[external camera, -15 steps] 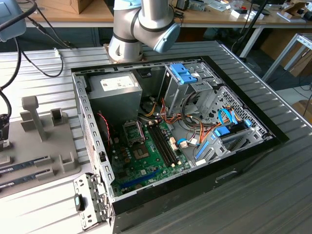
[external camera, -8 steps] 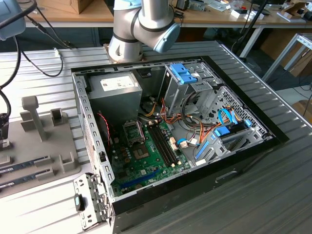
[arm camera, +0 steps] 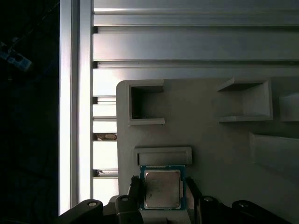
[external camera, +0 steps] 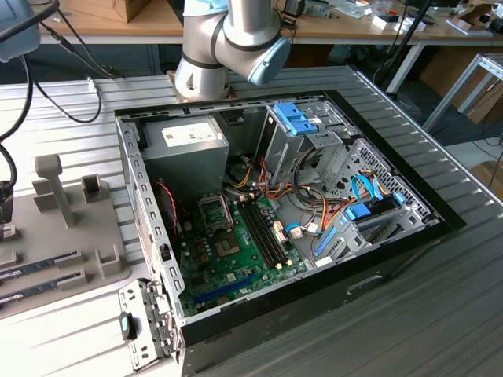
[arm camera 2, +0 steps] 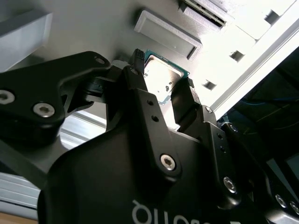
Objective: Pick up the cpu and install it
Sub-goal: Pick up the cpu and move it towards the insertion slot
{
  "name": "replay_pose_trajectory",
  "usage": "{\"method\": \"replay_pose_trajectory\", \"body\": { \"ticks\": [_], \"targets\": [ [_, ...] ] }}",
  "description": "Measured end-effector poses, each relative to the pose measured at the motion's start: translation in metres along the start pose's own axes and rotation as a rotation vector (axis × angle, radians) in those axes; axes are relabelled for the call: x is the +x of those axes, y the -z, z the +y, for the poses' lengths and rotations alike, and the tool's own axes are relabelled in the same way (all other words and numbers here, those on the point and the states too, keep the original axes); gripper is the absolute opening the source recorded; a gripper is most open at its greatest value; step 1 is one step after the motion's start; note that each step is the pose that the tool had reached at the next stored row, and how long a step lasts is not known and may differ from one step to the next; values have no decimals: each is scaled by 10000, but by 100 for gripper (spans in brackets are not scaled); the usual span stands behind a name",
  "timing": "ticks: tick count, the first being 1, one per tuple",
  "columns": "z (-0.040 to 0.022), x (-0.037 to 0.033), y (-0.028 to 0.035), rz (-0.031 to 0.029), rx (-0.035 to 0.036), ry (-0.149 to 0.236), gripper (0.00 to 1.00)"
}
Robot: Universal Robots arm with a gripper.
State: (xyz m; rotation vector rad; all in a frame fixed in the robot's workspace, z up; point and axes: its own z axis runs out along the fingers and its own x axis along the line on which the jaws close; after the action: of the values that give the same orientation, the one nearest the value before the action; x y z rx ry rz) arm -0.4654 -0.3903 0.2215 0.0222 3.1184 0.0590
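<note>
The cpu [arm camera: 161,189] [arm camera 2: 163,79], a small square chip with a silver top and thin green rim, lies flat on the grey tray [arm camera: 210,149] [arm camera 2: 93,32], just beside a low raised ridge [arm camera: 162,156]. My gripper [arm camera: 163,184] [arm camera 2: 163,71] stands over it, and its two black fingers [arm camera: 136,185] [arm camera 2: 138,59] press against two opposite edges of the chip. In the exterior view, the open computer case [external camera: 393,236] shows the motherboard's bare socket [external camera: 216,210] near the middle of the board.
The tray [external camera: 47,236] at the exterior view's left carries upright posts [external camera: 55,188], square pockets [arm camera: 145,102] and long dark sticks [external camera: 39,263]. Ribbed metal tabletop [arm camera: 187,46] surrounds it. The case wall [external camera: 149,228] stands next to the tray. Cables and drive cages [external camera: 306,141] crowd the case.
</note>
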Motion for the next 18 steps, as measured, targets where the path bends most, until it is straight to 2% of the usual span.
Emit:
{"method": "replay_pose_trajectory", "body": {
  "ticks": [18],
  "targets": [
    [3,-2,86,0,0,0,47]
  ]
}}
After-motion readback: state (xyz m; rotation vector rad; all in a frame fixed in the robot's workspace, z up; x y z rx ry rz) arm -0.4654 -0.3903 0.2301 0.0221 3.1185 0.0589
